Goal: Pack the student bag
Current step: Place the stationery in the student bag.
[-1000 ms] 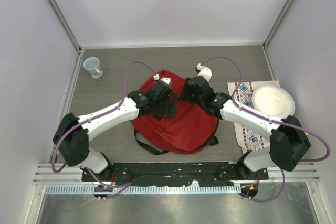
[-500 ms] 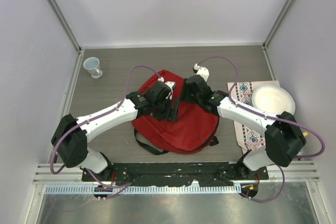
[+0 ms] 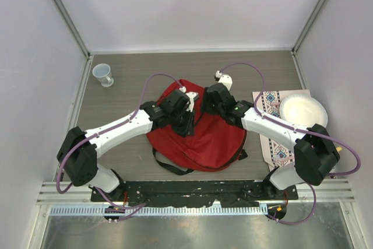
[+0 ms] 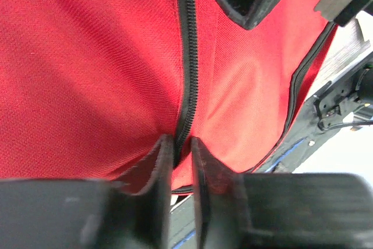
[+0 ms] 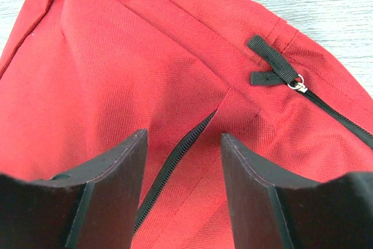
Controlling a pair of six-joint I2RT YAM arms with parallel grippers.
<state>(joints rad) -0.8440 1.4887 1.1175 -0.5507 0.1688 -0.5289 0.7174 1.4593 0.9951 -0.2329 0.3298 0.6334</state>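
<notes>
At far left stands one cup (image 3: 103,74), well apart from the work. The left gripper (image 4: 180,143) is clamped on a pinch of red cloth right at the zip (image 4: 187,56), which runs straight away from its fingers. The bag (image 3: 204,141) – the only one – lies flat mid-table, under both grippers. The right gripper (image 5: 182,138) hovers just above it, fingers spread and holding nothing, with a zip line running between them. The pull (image 5: 273,65) lies ahead of it, beyond its right finger – so the right arm looks the nearer one to take the pull, probably while the left holds the cloth taut. At right, one mat (image 3: 269,106) carries one plate (image 3: 303,112).
</notes>
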